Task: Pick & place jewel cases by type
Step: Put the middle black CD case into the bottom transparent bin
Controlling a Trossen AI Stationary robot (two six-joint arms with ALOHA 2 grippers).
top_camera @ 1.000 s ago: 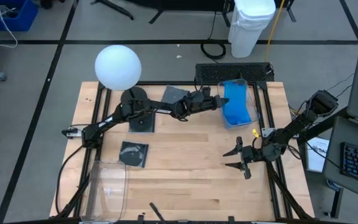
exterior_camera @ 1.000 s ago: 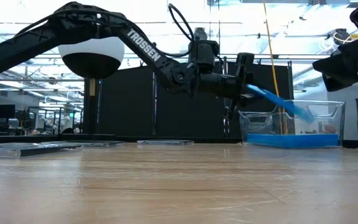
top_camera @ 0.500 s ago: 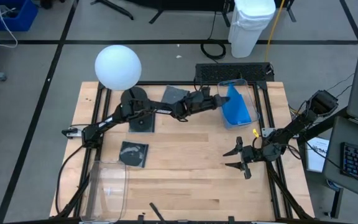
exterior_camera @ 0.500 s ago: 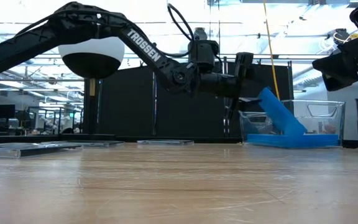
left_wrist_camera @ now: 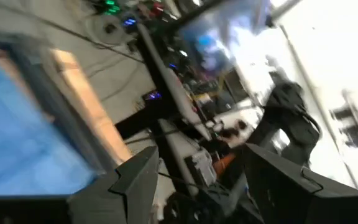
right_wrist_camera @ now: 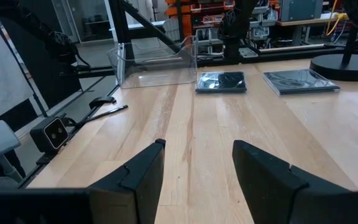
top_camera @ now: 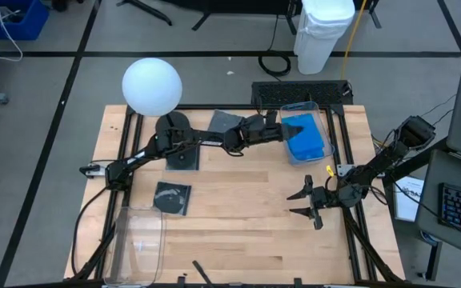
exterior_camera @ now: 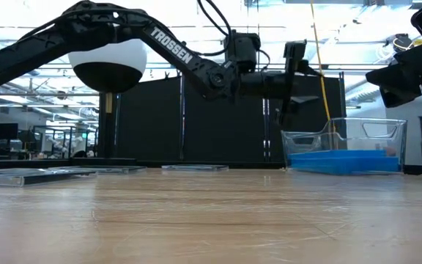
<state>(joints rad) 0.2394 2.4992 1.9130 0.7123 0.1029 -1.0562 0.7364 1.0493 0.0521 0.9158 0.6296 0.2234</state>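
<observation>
The bright blue jewel cases (top_camera: 306, 138) lie flat, stacked on the floor of a clear bin (top_camera: 314, 106) at the table's far right; the low view shows them as a blue slab (exterior_camera: 343, 160). My left gripper (top_camera: 281, 128) hovers open with its fingertips over the left part of that bin, raised above it (exterior_camera: 293, 73), holding nothing (left_wrist_camera: 197, 180). Three dark jewel cases lie flat on the table: one near the far edge (top_camera: 224, 122), one by the lamp base (top_camera: 182, 158), one on the left (top_camera: 172, 197). My right gripper (top_camera: 302, 204) waits open above the table's right side.
A white globe lamp (top_camera: 152, 86) on a black base stands at the far left. A second clear bin (top_camera: 138, 240) sits at the near left corner, also seen in the right wrist view (right_wrist_camera: 157, 62). Bare wood lies between the two arms.
My left gripper has let go of a blue jewel case it held slanting over the right bin. The case dropped in, leaned against the bin's side, then fell flat onto the other blue ones. The gripper has risen a little and shifted slightly right.
</observation>
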